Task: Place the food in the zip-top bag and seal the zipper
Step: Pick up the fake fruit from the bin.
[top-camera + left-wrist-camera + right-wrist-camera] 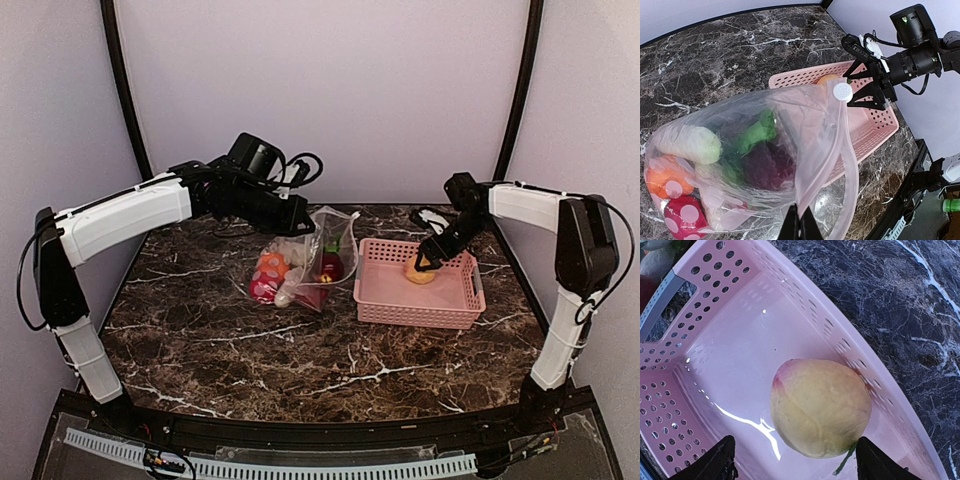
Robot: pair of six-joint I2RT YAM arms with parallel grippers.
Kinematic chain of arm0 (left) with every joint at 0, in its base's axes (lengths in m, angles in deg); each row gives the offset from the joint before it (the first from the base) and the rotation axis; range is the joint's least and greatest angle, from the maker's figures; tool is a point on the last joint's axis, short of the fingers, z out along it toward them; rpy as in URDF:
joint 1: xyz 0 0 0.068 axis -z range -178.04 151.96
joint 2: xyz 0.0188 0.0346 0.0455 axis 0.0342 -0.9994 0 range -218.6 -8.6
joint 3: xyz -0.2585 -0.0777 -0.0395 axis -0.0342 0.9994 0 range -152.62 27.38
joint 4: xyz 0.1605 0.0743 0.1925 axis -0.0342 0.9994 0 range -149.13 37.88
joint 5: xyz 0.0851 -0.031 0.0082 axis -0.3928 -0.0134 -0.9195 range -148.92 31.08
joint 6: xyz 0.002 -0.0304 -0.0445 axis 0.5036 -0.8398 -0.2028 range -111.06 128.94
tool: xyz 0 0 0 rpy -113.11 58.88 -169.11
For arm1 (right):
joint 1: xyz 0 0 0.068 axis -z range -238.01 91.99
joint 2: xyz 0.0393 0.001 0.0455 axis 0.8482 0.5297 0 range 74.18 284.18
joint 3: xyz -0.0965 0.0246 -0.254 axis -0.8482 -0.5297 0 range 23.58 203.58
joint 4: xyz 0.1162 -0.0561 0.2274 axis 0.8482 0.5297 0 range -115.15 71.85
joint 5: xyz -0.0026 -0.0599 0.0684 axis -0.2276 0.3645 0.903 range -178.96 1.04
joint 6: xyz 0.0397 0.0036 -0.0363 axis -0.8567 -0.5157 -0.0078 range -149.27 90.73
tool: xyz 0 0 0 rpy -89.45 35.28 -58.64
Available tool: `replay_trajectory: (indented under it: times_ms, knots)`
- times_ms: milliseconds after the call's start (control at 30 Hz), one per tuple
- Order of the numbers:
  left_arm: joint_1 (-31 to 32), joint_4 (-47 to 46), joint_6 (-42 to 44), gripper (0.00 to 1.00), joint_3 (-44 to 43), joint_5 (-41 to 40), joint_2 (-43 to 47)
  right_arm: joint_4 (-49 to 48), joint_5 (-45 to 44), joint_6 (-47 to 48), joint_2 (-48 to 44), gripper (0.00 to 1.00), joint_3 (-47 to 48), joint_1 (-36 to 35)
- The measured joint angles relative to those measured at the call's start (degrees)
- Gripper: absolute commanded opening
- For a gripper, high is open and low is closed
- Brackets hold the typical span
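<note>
1. Left arm: reaches in from the left of the overhead frame, wrist angled down. The left gripper point(799, 224) is clenched on the mouth edge of the zip-top bag point(765, 145).
2. Right arm: folds in from the right and points down into the perforated pink plastic basket point(740, 275). The right gripper point(796, 465) is spread wide around a smooth, rounded yellow-pink peach point(820, 407), apparently without contact.
3. Bag: clear crinkled film at the centre of the marble-patterned table point(250, 350), just left of the basket. It has a pale pink zipper point(816, 159) and a round white slider point(842, 92).
4. Bagged food point(690, 144): white-green, maroon, orange and dotted red pieces.
</note>
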Motion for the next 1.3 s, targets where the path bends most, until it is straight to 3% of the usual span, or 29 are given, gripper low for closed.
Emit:
replay_trajectory:
  times_ms: [567,1300]
  knots:
    - [0.0,0.2,-0.8,0.01,-1.6,1.0,-2.1,-4.8,4.0,11.4,2.1,0.80,-0.8,0.2]
    - [0.0,0.1,-2.1,0.01,-1.6,2.9,-3.5,-6.9,3.8,11.8,4.7,0.82,-1.6,-0.1]
